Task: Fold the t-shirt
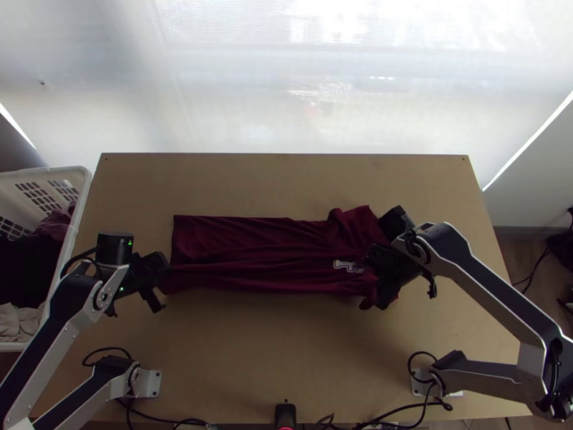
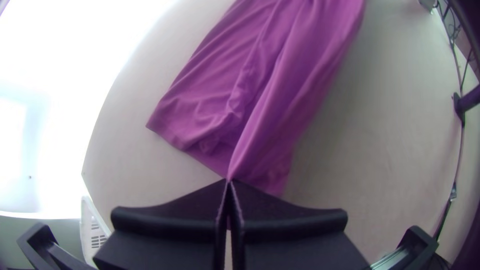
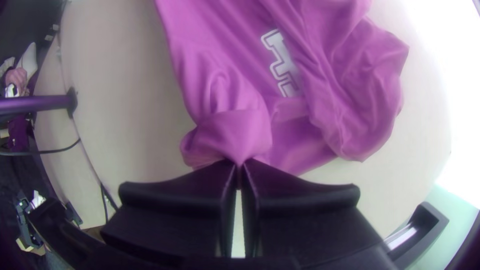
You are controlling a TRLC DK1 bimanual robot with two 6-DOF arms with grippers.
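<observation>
Holding the dark red t-shirt (image 1: 236,251) by both of its ends on the wooden table (image 1: 286,175). Pinching the hem end with the left gripper (image 1: 169,267), with fingers closed on a raised crease. Gripping fabric near the bunched collar-and-sleeve end with the right gripper (image 1: 381,276), with fingertips pressed together on a gathered bit at the side toward the near edge. Lying as a long, narrow strip across the middle of the table, inside the left and right edges, with creases running lengthwise. Bunched up loosely at the right end, toward the far edge. Showing a white print (image 1: 348,266) close to the right gripper.

Standing just beside the table's left edge: a white basket (image 1: 87,190), with dark cloth (image 1: 25,261) and pale cloth (image 1: 18,322) inside. Sitting at the middle of the near edge: a small black device (image 1: 285,414), near some cables (image 1: 387,414).
</observation>
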